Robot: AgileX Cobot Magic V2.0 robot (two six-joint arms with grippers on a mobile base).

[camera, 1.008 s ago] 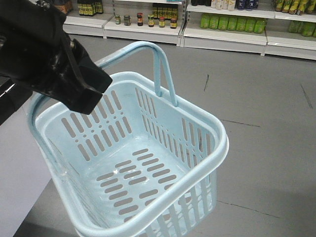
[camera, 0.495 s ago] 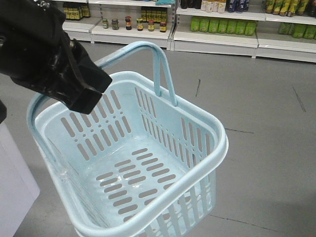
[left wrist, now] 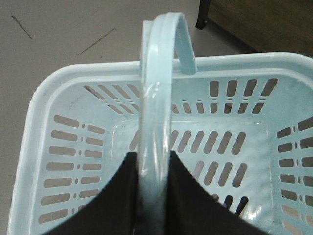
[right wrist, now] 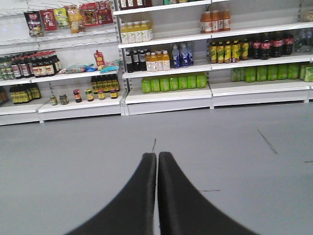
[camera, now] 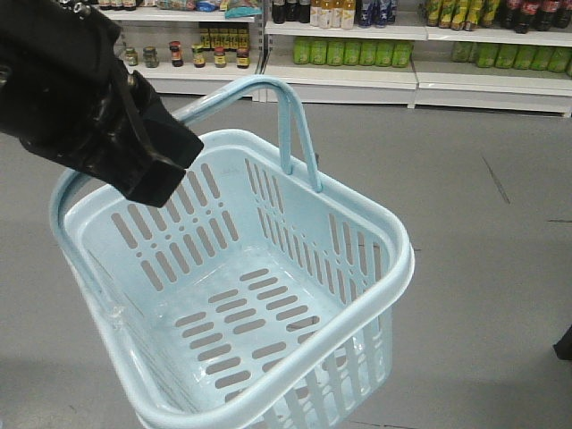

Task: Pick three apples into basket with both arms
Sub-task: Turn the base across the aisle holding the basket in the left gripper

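The pale blue basket [camera: 268,295] hangs tilted above the grey floor, with nothing inside it. My left arm [camera: 85,94] fills the upper left of the front view. My left gripper [left wrist: 154,159] is shut on the basket's hoop handles [left wrist: 156,107], which run up between its black fingers [left wrist: 117,196]; the basket's slotted inside [left wrist: 88,161] lies below. My right gripper [right wrist: 157,155] is shut and empty, pointing over bare floor toward the shelves. No apples show in any view.
Store shelves with bottles and jars [camera: 340,45] line the far wall; they also show in the right wrist view [right wrist: 171,63]. Grey floor [camera: 483,232] spreads all round. A dark wooden furniture leg [left wrist: 203,14] stands beyond the basket. A dark object [camera: 565,344] touches the right edge.
The shelves and floor marks have slid across the front view, so the base is turning. The pale counter at the lower left has left the view. Basket and left arm keep their place in frame.
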